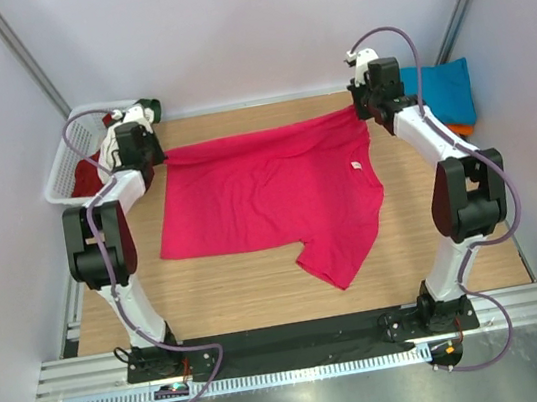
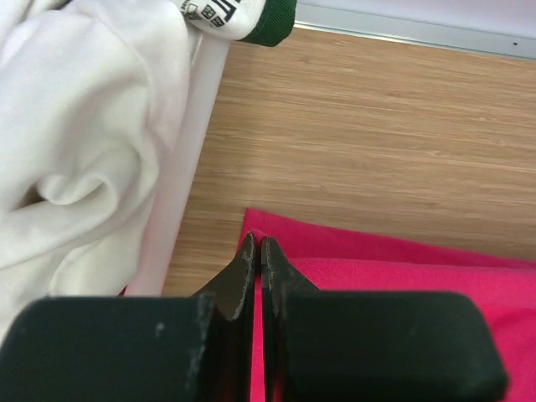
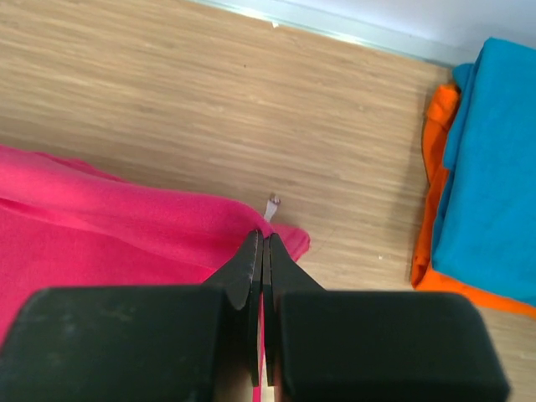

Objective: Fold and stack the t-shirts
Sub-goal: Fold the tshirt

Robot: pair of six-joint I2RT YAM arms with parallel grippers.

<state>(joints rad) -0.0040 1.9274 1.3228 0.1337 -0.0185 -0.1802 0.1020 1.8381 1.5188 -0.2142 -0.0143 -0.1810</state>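
The magenta-pink t-shirt (image 1: 267, 191) lies spread on the wooden table, one sleeve pointing toward the front. My left gripper (image 1: 155, 159) is shut on its far left corner; in the left wrist view the gripper (image 2: 258, 244) pinches the pink cloth (image 2: 402, 268). My right gripper (image 1: 364, 111) is shut on the far right corner; in the right wrist view the gripper (image 3: 263, 239) pinches the pink cloth (image 3: 100, 218). A folded teal-blue t-shirt (image 1: 439, 90) lies on an orange one (image 1: 460, 128) at the far right. They also show in the right wrist view, teal (image 3: 494, 176) over orange (image 3: 435, 134).
A white lattice basket (image 1: 79, 153) at the far left holds a white shirt (image 2: 75, 142), a dark red one (image 1: 88, 177) and a green-edged one (image 2: 272, 21). White walls enclose the table.
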